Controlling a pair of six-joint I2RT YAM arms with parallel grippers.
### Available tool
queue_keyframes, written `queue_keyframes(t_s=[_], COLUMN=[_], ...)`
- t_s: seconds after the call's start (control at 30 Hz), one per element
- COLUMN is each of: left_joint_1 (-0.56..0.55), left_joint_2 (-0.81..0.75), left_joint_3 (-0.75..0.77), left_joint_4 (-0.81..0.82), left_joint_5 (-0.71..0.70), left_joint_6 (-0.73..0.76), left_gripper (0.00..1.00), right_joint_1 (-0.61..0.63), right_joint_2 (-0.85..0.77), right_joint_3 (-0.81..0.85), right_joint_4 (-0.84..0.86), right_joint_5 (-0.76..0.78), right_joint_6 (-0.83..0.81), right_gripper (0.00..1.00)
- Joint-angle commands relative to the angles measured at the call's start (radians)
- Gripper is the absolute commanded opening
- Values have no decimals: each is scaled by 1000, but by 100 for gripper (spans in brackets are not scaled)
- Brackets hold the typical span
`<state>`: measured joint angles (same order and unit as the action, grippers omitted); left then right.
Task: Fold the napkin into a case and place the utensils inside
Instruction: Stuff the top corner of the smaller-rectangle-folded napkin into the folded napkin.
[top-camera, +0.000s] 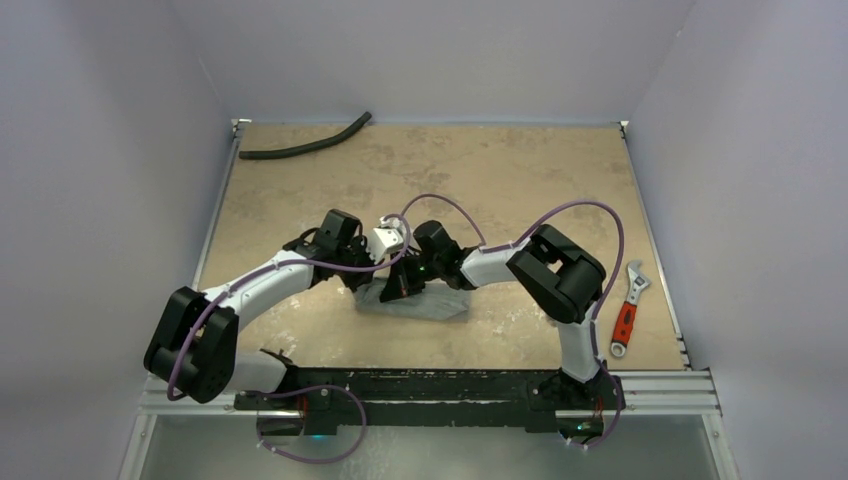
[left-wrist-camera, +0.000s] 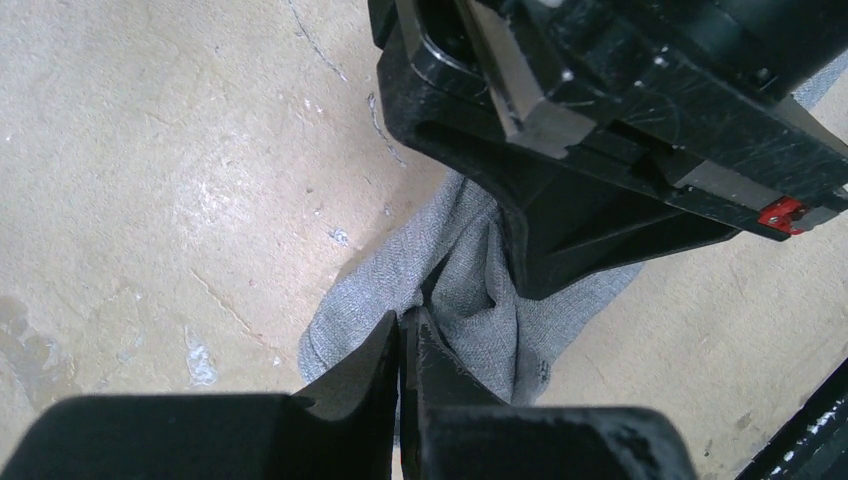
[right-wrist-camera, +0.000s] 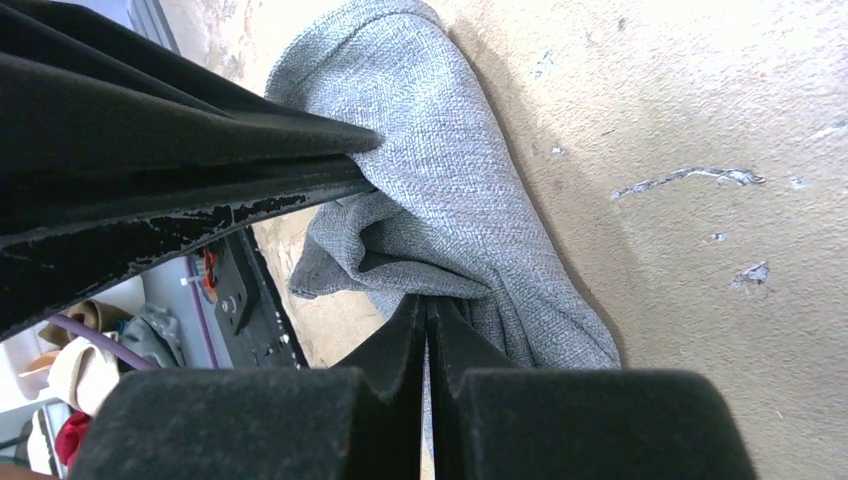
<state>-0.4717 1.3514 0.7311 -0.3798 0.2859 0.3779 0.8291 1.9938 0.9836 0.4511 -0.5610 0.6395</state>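
The grey napkin (top-camera: 428, 304) lies folded in a long, rumpled strip at the near middle of the table. My left gripper (top-camera: 368, 283) and right gripper (top-camera: 398, 285) meet over its left end, almost touching. In the left wrist view the left gripper (left-wrist-camera: 408, 320) is shut with cloth (left-wrist-camera: 385, 275) at its tips, and the right gripper's black body (left-wrist-camera: 600, 120) fills the upper right. In the right wrist view the right gripper (right-wrist-camera: 426, 306) is shut on a fold of the napkin (right-wrist-camera: 450, 180). The spoon and the blue-ended stick are out of view.
A long black curved hose (top-camera: 305, 146) lies at the far left of the table. A red-handled metal wrench (top-camera: 627, 315) lies near the right edge. The black base rail (top-camera: 420, 385) runs along the near edge, close in front of the napkin.
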Motion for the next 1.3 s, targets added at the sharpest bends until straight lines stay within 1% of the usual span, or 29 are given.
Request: queue_keyframes(t_s=[0.0, 0.1, 0.27, 0.4, 0.53, 0.77, 0.87, 1.0, 1.03, 1.13, 1.27], left_joint_1=[4, 4, 5, 1, -1, -1, -1, -1, 0, -1, 1], left_joint_2=[-24, -31, -35, -35, -32, -46, -35, -10, -1, 11, 39], left_joint_3=[0, 8, 6, -15, -39, -42, -39, -45, -39, -13, 35], left_joint_4=[0, -7, -3, -3, -24, -10, -4, 53, 61, 58, 41], left_joint_5=[36, 73, 96, 116, 104, 60, 42, -1, -1, 3, -13], left_joint_6=[9, -8, -19, 16, 82, 60, 43, -2, -12, -21, -48], left_gripper=[0, 0, 0, 0, 0, 0, 0, 0, 0, 0, 0], right_joint_1=[-10, -7, -7, -8, -12, -12, -14, -19, -19, -26, -66], right_joint_2=[16, 26, 10, 25, 43, 62, 32, 34, 44, 78, 74], right_joint_3=[13, 65, 93, 109, 109, 154, 125, 92, 101, 154, 179], right_joint_4=[-222, -249, -232, -201, -160, -102, -62, -49, -59, -149, -225], right_joint_5=[113, 102, 19, 27, 15, 83, 109, 201, 212, 278, 342], right_joint_6=[-42, -37, 2, 31, 91, 179, 260, 336, 335, 250, 145], right_gripper=[3, 2, 2, 2, 0, 0, 0, 0, 0, 0, 0])
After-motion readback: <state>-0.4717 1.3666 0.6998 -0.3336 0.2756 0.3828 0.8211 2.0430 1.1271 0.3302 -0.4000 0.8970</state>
